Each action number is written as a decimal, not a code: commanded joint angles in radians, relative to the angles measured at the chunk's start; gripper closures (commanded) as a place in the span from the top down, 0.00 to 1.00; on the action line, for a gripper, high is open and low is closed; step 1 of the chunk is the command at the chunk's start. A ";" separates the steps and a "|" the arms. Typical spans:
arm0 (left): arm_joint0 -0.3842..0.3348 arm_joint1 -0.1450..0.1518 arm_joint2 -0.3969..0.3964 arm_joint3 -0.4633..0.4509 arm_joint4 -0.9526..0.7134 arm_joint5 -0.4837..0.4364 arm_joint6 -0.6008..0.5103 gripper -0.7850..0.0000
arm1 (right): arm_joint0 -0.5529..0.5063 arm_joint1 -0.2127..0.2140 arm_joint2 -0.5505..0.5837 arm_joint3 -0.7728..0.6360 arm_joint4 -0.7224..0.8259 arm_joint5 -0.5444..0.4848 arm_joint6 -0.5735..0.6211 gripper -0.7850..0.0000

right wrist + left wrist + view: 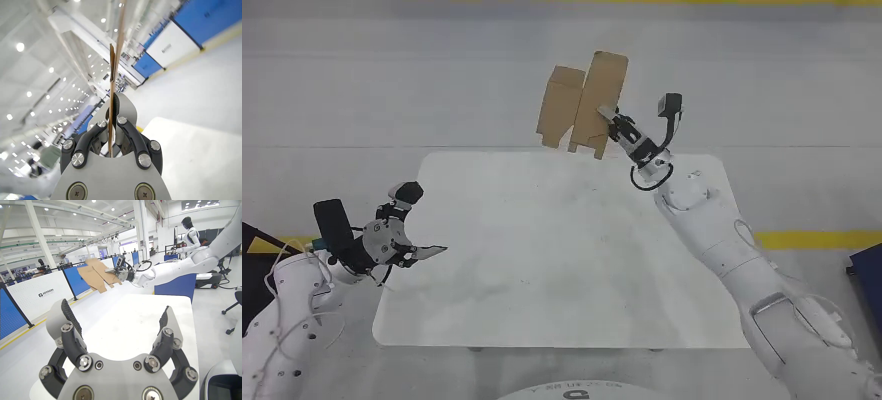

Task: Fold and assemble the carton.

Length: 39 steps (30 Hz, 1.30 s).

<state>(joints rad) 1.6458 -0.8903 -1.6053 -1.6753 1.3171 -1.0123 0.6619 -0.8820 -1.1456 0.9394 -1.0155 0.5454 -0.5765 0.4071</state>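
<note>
A flat brown carton (580,103) hangs in the air above the table's far edge, its flaps spread. My right gripper (610,120) is shut on the carton's near edge. In the right wrist view the carton (113,75) runs edge-on between the closed fingers (118,106). The left wrist view shows the carton (96,275) held aloft by the right gripper (111,271) past the far end of the table. My left gripper (432,251) sits low at the table's left edge, open with nothing in it. Its two ribbed fingers (70,315) stand wide apart over the tabletop.
The white table (562,260) lies between the arms. Yellow floor tape (802,240) runs past its right side. Blue and white barrier panels (37,291) stand beyond the far edge, with office chairs (232,308) off to one side.
</note>
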 commanded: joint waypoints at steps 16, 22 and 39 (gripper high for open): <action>0.000 0.000 0.000 0.000 0.000 0.000 0.000 1.00 | 0.015 0.006 0.075 0.030 0.825 0.746 0.556 0.00; 0.000 0.000 0.000 0.000 0.000 0.000 0.000 1.00 | 0.102 0.003 0.053 0.169 0.886 1.224 0.707 0.00; 0.000 0.000 0.000 0.000 0.000 0.000 0.000 1.00 | 0.132 0.027 -0.089 0.123 1.202 1.401 0.589 0.00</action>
<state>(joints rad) 1.6458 -0.8903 -1.6053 -1.6753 1.3171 -1.0123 0.6619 -0.7495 -1.1214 0.8552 -0.8883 1.7410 0.8269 0.9933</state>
